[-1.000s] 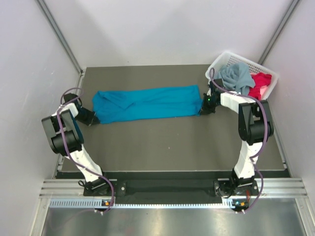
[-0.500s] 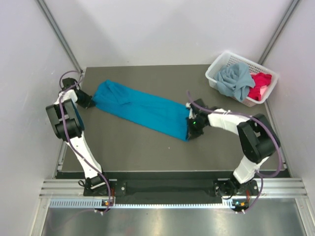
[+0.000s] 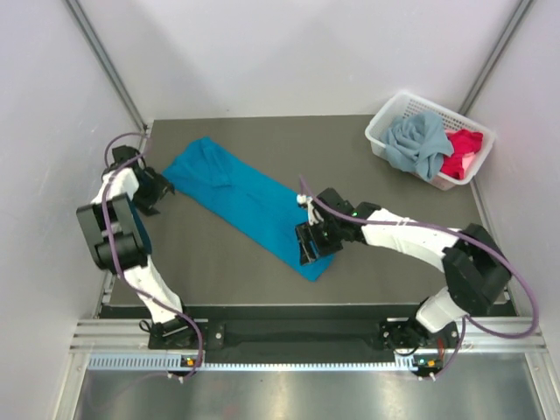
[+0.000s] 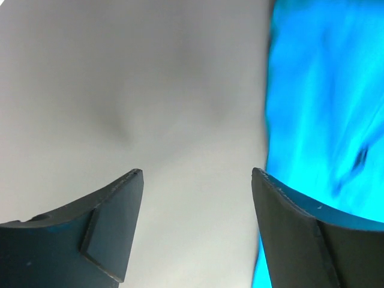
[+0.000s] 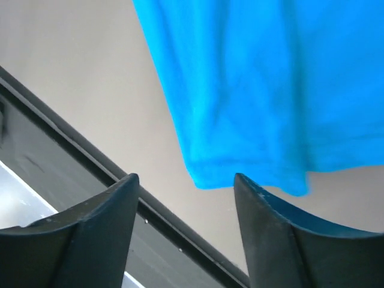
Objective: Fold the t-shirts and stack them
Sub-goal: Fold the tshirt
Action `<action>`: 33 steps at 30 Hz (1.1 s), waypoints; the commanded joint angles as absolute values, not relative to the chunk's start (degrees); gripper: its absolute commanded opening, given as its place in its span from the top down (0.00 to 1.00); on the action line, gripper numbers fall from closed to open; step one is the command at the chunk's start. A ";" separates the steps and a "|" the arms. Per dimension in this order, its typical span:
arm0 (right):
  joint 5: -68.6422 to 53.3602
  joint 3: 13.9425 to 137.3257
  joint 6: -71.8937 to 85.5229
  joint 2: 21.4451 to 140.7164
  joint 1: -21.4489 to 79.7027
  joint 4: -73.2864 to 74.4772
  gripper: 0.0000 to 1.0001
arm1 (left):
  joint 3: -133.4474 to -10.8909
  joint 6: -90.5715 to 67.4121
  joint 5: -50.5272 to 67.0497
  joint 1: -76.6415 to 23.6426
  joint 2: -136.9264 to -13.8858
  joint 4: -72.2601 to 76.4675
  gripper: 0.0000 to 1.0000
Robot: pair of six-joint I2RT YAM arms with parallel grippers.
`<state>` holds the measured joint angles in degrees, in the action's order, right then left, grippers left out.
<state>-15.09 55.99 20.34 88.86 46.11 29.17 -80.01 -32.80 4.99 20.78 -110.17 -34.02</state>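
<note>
The bright teal-blue t-shirt [image 3: 249,206], folded into a long strip, lies flat and slants from the far left toward the near middle of the table. My left gripper [image 3: 163,189] is open beside the strip's far left end; in its wrist view the teal-blue t-shirt [image 4: 324,90] lies to the right of the open left gripper [image 4: 197,173], with bare table between the fingers. My right gripper [image 3: 305,248] hovers open over the strip's near end. In the right wrist view the teal-blue t-shirt's hem [image 5: 270,78] lies just beyond the open right gripper [image 5: 186,177]. The grey-blue t-shirt [image 3: 418,143] and red-pink t-shirt [image 3: 463,152] are bunched in the basket.
The white lattice basket [image 3: 381,122] stands at the table's far right corner. The dark table's [image 3: 394,188] near edge with its black rail [image 5: 72,141] runs close below the right gripper. Grey walls close in on the left, back and right.
Both grippers have opened and let go of the teal-blue t-shirt. Its right end swung toward the near edge, so the strip now lies diagonally on the table.
</note>
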 commanded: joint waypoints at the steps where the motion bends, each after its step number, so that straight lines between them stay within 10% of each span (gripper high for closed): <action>1: -10.99 60.29 18.72 83.15 42.55 29.88 0.35 | -72.64 -32.08 3.42 20.83 -94.19 -37.88 0.22; 12: -11.07 61.52 13.54 87.79 23.75 28.75 0.20 | -56.16 -36.21 18.10 19.07 -78.48 -30.33 0.12; 33: -18.46 65.47 8.70 102.22 16.88 25.66 0.26 | -83.84 -37.00 19.25 23.38 -118.55 -21.54 0.25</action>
<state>-17.30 62.85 10.48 101.19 17.06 26.52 -80.88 -37.41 18.61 22.55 -115.72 -24.49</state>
